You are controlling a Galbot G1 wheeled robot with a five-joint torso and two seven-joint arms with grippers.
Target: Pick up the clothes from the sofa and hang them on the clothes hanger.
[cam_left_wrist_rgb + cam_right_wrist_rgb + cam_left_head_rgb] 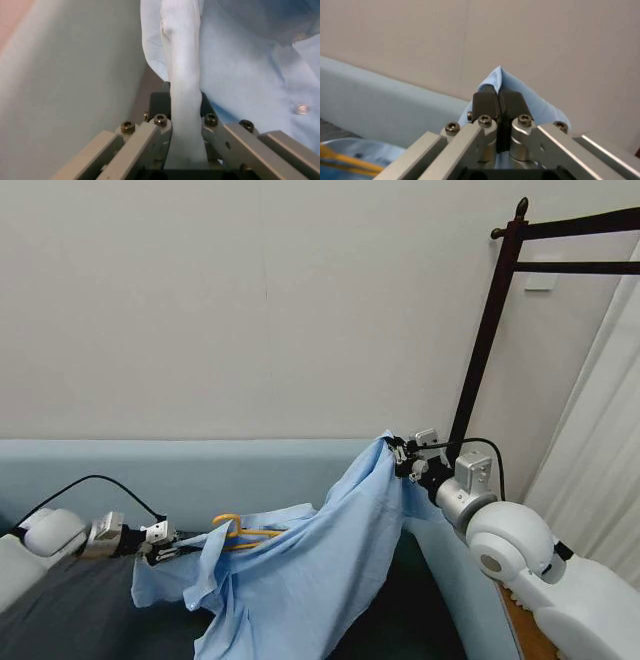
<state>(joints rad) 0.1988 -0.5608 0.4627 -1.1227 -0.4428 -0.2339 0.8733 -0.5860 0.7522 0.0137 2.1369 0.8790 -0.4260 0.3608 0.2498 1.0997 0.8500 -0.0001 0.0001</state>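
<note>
**Head view.** The left arm reaches in low from the left edge, its forearm nearly level above the dark grey seat cushion (90,600). The left gripper (168,548) is clenched on the light-blue woven shirt (300,570). The right arm rises from the lower right corner, bent at a rounded white elbow, wrist angled up and inward. The right gripper (402,452) pinches the shirt's highest point. The cloth sags between the two grips in soft diagonal folds over the pale blue upholstered sofa (150,470). A yellow-orange curved hanger (238,530) sits among the folds near the left gripper. A dark wooden clothes stand (490,330), topped by a small finial, rises behind the right arm against the plain wall.

**Left wrist view.** The grey metal linkages, fastened with hex-head screws, converge on a narrow, smooth band of shirt fabric — the jaws are closed on it. A round, pearly button (301,109) shows on the wider panel beside it.

**Right wrist view.** The black rectangular pads (485,103) press flat together on a pointed peak of blue cloth, the sofa back running beyond.
</note>
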